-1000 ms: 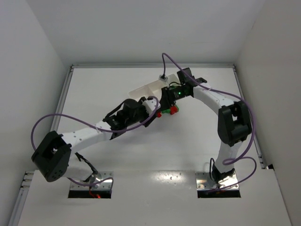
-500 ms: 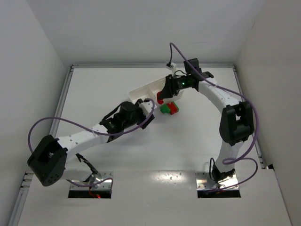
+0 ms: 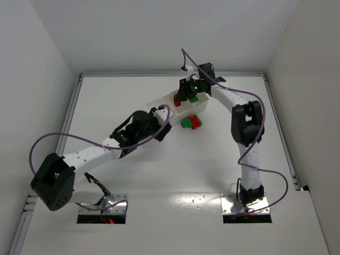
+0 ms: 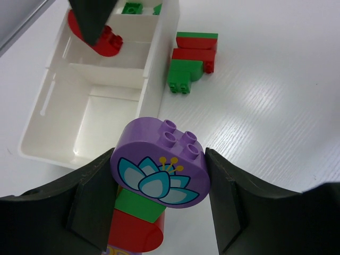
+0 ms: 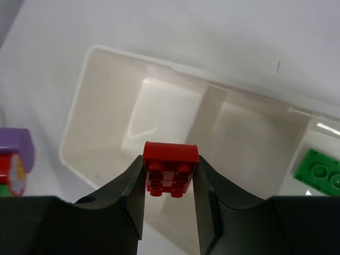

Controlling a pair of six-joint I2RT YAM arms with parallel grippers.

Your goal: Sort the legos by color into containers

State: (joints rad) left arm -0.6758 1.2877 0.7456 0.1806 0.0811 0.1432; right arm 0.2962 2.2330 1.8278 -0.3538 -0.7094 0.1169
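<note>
Right wrist view: my right pincer (image 5: 171,172) clamps the red brick (image 5: 171,158) over the tray (image 5: 93,106), short of the compartment holding the green bricks (image 5: 321,171); my left pincer (image 4: 161,183) grips the stack (image 4: 159,162).

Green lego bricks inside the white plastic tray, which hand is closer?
Right. The right hand hangs over the white tray near the green lego bricks; the left hand sits off the tray's opposite end.

- The tray (image 4: 153,69) sits on the table (image 3: 180,164), toward its far side.
- Two bricks lie in the right-end compartment (image 5: 313,149).
- The joined bricks (image 4: 191,61) lie on the table just beside the tray's near wall.
- The right gripper (image 5: 170,178) holds a brick (image 5: 170,158) over the middle compartment (image 4: 114,56).
- The left gripper (image 4: 159,180) holds a stack (image 4: 159,170) before the tray's left end.
</note>
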